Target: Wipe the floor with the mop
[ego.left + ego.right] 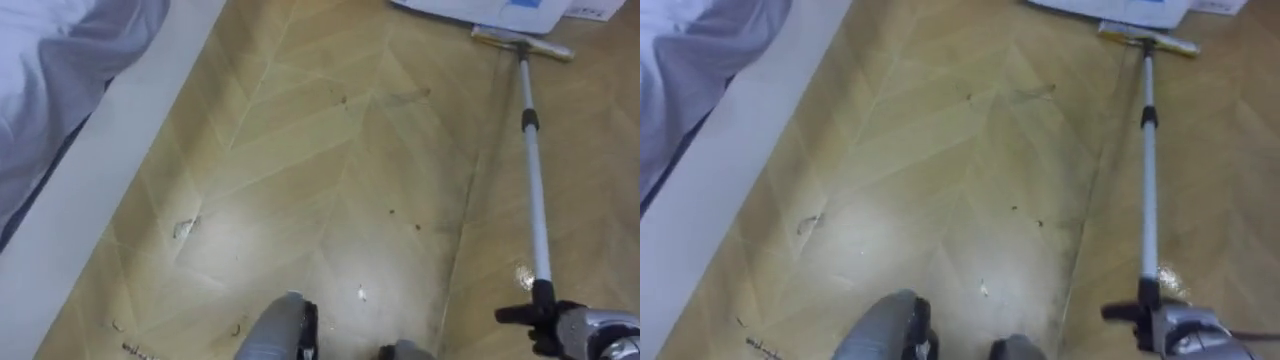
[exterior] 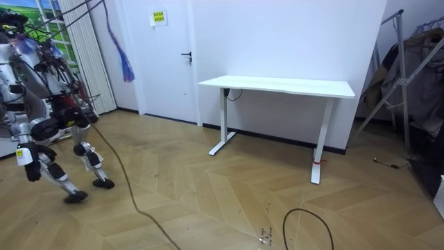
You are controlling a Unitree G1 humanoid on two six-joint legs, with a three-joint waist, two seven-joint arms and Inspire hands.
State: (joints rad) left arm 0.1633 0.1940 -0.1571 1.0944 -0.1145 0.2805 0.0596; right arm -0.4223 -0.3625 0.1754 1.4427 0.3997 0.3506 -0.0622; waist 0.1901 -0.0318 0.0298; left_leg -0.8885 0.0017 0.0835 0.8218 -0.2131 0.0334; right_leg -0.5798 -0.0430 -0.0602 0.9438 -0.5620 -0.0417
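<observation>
Gripping the lower end of the mop (image 1: 533, 180), the right hand (image 1: 562, 326) sits at the lower right of the eye views, its dark fingers curled round the black collar at the foot of the silver pole. From the hand the pole runs straight ahead over the herringbone wood floor (image 1: 330, 150) to the flat mop head (image 1: 522, 42). The head lies on the boards well ahead of the hand, touching or just beside the edge of a white flat object with a blue patch (image 1: 490, 10). Just ahead of the hand, beside the pole, a small wet patch (image 1: 524, 275) shines on the floor. Ahead and to the hand's left are dark specks and a faint smear (image 1: 400, 215). Well to its left runs a white bed edge (image 1: 90, 200) with a pale lilac sheet (image 1: 60, 60) over it, and a small scrap (image 1: 185, 228) lies on the boards near that edge. In the room view the robot leans forward at the room view's left, beside white vertical blinds (image 2: 90, 62). What seems to be its left hand (image 2: 25, 157) hangs low at its near side. A white desk (image 2: 277, 86) stands well apart.
</observation>
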